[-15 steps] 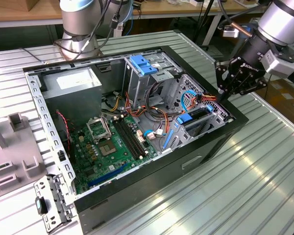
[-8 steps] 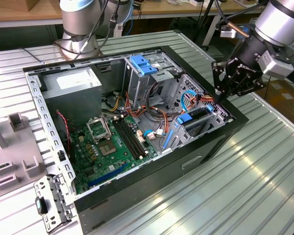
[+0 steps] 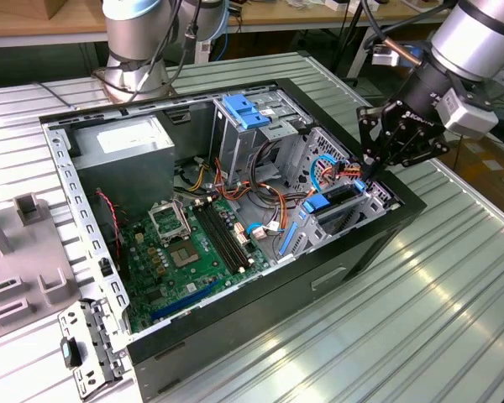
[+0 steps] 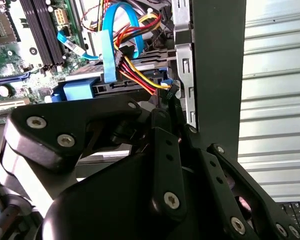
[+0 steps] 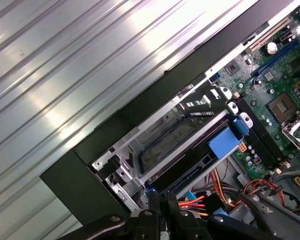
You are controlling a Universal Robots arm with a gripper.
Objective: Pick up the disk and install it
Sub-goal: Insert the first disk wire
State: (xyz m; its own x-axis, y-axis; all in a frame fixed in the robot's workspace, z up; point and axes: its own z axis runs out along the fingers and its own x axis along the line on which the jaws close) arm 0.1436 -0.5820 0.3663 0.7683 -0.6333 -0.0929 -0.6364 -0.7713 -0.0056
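Obs., exterior view, taken from its left across to its right. Landmark: open black steel computer case (image 3: 235,312) lying on its side on the ribbed, shiny sheet-metal bench (image 3: 403,323).

- Outside the case's left end: perforated bare-metal bracket (image 3: 88,346), flat on the bench.
- Inside, left corner: large grey metal box with a white sticker (image 3: 126,149).
- Case floor, middle: green circuit board (image 3: 193,248), matte, with a bare socket and dark slots.
- Far wall, on the drive cage: bare blue ribbed plastic bracket (image 3: 244,111), no drive in it.
- Between cage and right end: loose bundle of red, yellow, orange and blue cables (image 3: 269,197).
- Right-end corner of the case: the disk (image 3: 334,198), a flat slab in blue plastic carrier rails. It stands upright in the sheet-metal bay, so it is already in the case. In the first wrist view its blue tab (image 5: 223,144) faces the board.
- Above that same corner: black linkage gripper (image 3: 374,164).

Key relation: the disk sits directly under and slightly boardward of the fingers (image 5: 155,200). Its long axis appears to run at right angles to the case's right-end wall. The tips are over its cabled end, by a black connector (image 4: 171,91).

Fingers: drawn narrow, almost together. Whether they pinch anything I cannot tell.
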